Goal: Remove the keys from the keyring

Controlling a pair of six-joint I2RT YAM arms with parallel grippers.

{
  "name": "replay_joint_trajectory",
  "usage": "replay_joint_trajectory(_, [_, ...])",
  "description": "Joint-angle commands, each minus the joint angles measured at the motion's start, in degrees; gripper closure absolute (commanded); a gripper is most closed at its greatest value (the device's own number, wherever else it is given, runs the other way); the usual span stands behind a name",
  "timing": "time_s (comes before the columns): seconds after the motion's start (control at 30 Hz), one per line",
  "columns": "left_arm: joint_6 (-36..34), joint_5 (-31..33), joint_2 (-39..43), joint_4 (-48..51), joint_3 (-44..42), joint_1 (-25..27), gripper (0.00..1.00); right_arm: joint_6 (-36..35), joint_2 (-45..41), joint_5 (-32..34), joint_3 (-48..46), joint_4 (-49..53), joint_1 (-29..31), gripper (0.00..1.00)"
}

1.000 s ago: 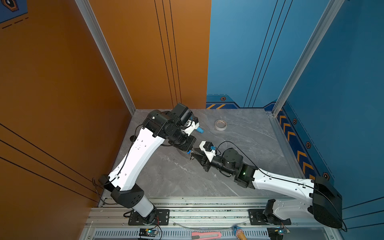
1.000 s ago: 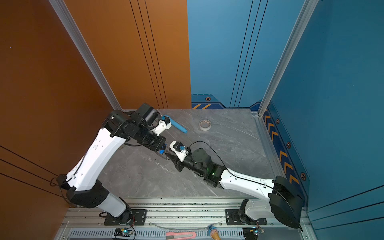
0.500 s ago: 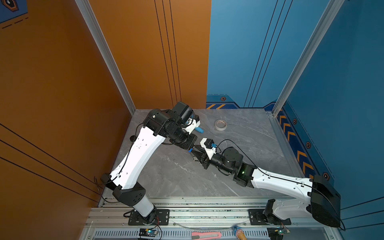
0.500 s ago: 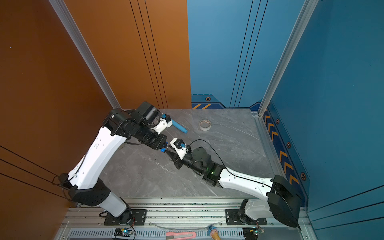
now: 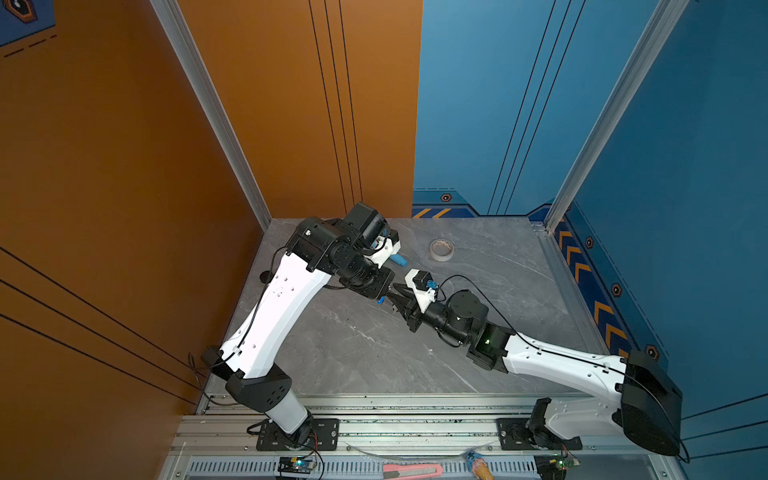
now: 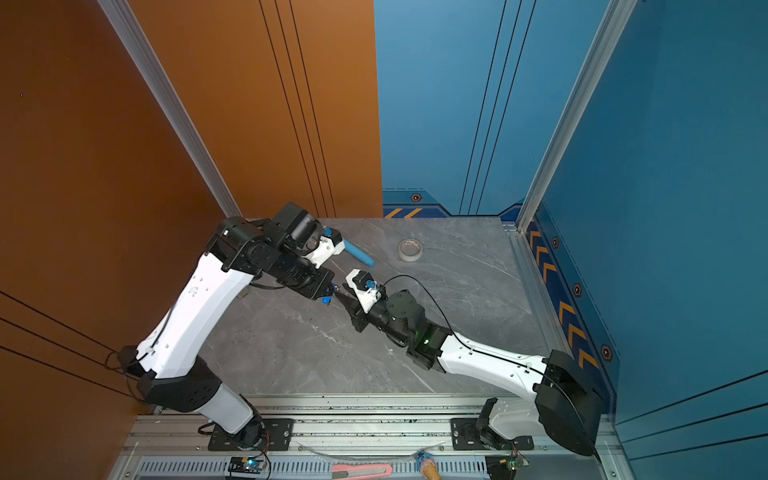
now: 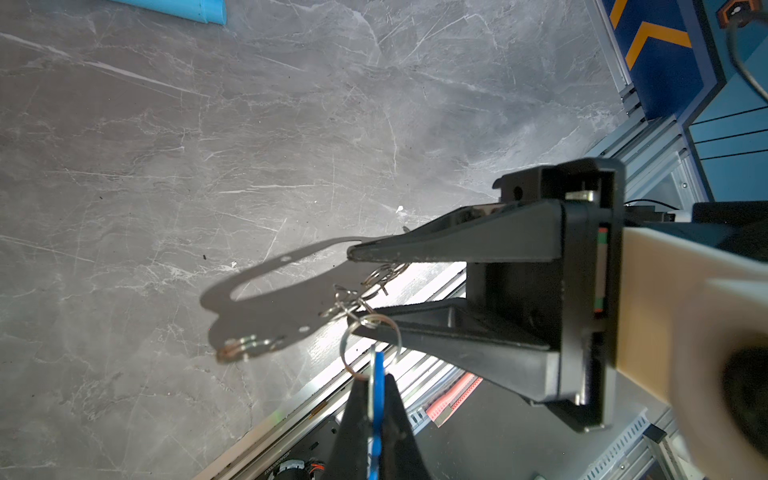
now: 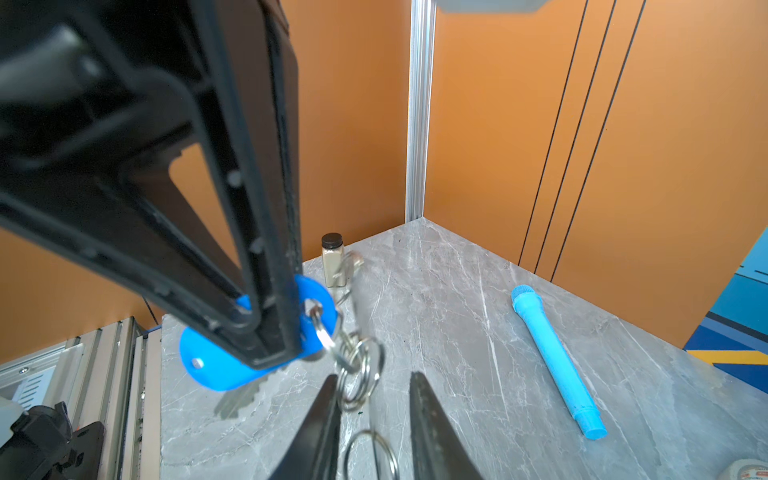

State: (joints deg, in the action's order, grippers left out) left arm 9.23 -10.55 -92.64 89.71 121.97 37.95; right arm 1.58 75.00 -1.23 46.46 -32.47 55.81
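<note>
My left gripper (image 7: 374, 380) is shut on the keys' blue tag (image 7: 377, 370), and a wire ring (image 7: 370, 345) runs through the tag's hole. In the right wrist view the blue tag (image 8: 208, 365) sticks out past the left fingers, with a silvery key blade (image 8: 239, 401) under it. The keyring (image 7: 286, 307), a flat grey plate with an oval cut-out, juts out in the air from my right gripper (image 7: 353, 291). Its end sits between those jaws, which stand part way apart. A chain of small rings (image 8: 359, 365) links tag and plate. In both top views the grippers meet tip to tip at mid-table (image 5: 388, 296) (image 6: 336, 293).
A long blue tube (image 8: 557, 361) lies on the grey marble table behind the left wrist. A whitish tape roll (image 5: 441, 249) sits further back. A small jar with a dark lid (image 8: 332, 262) stands by the orange wall. A pink cutter (image 5: 411, 470) lies on the front rail.
My right gripper has shifted a little toward the back of the table. My left gripper's hold on the blue tag and the gap between the right jaws look the same.
</note>
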Motion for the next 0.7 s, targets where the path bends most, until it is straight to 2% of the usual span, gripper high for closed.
replay_joint_trajectory(0.0, [-0.45, -0.87, 0.39, 0.74, 1.18, 0.01, 1.0, 0.72, -2.0, 0.11, -0.23, 0.54, -0.31, 0.7])
replay_joint_trajectory(0.47, [-0.26, -0.82, 0.49, 0.72, 2.22, -0.03, 1.0, 0.55, -0.8, -2.71, 0.26, 0.56, -0.22, 0.77])
replay_joint_trajectory(0.67, [0.14, -0.69, 0.64, 0.75, 2.55, 0.1, 1.0, 0.26, -0.12, -4.1, 0.78, 0.81, -0.44, 0.85])
